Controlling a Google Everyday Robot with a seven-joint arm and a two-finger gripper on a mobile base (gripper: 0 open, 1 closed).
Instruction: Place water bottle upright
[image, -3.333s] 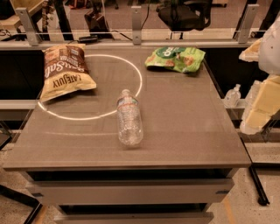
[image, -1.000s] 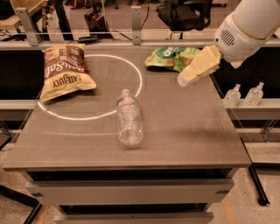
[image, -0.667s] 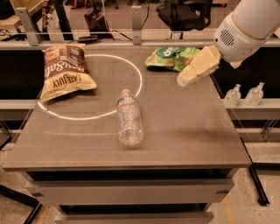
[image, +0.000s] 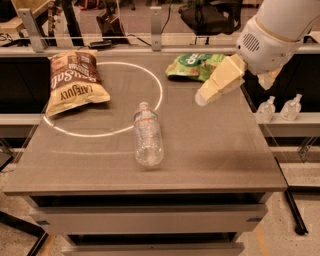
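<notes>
The water bottle (image: 147, 134) lies on its side near the middle of the grey table (image: 215, 150), cap pointing away from me, label band with a red-orange stripe near the cap end. It is clear, ribbed and looks empty. My gripper (image: 206, 96) hangs in the air above the right half of the table, to the right of the bottle and well apart from it, its cream fingers pointing down-left. It holds nothing that I can see.
A brown chip bag (image: 74, 80) lies at the back left inside a bright light ring. A green snack bag (image: 192, 66) lies at the back right, just behind the gripper. Two small pump-top bottles (image: 280, 108) stand on a shelf off the table's right edge.
The arm came from the far right edge to over the right half of the table and has crept slightly left since. The bottle has not moved.
</notes>
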